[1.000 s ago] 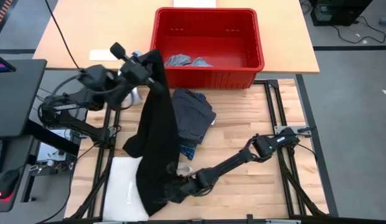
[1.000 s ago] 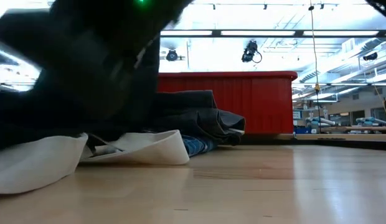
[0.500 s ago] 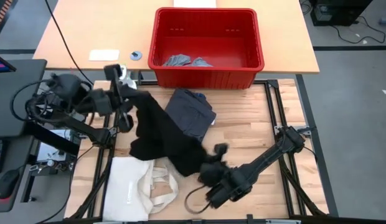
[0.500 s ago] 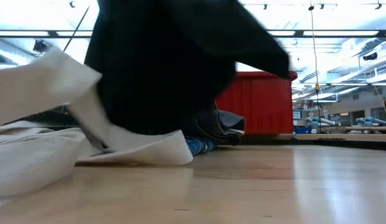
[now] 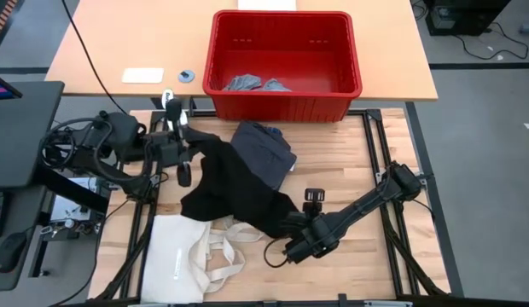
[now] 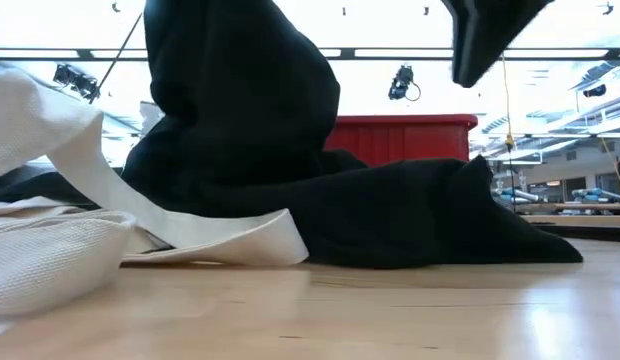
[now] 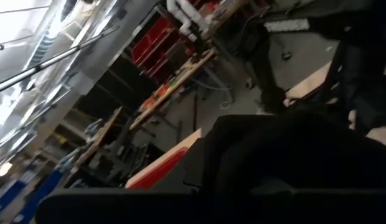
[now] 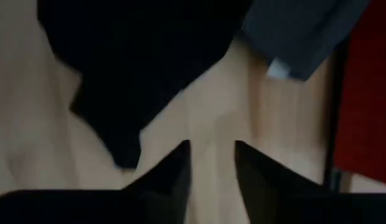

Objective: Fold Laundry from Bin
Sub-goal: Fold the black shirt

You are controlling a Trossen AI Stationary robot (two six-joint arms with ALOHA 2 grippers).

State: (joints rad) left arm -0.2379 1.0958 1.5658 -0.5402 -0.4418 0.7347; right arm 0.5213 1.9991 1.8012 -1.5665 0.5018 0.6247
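The left gripper (image 5: 183,147) sits at the upper left corner of the large black fabric garment (image 5: 235,189), its fingers pressed together on a pinch of that cloth, so the corner is raised while the rest slumps onto the pale wooden table (image 5: 350,162). From that grip the black garment runs away diagonally toward the right gripper (image 5: 311,205), which hangs just off the garment's far lower edge. In the right wrist view the right gripper's own two dark fingers (image 8: 171,171) stand a little apart with bare wood between them and nothing held; the black cloth's edge lies just ahead of them.

Beside the left gripper, on the side away from its arm, the folded dark grey garment (image 5: 264,153) lies partly under the black one. Beyond both, past the table's far edge, stands the big rectangular red plastic bin (image 5: 286,60), with small light grey pieces of cloth (image 5: 252,83) on its floor. Near the black garment's lower edge, the cream canvas tote bag with long handles (image 5: 183,260) lies flat.
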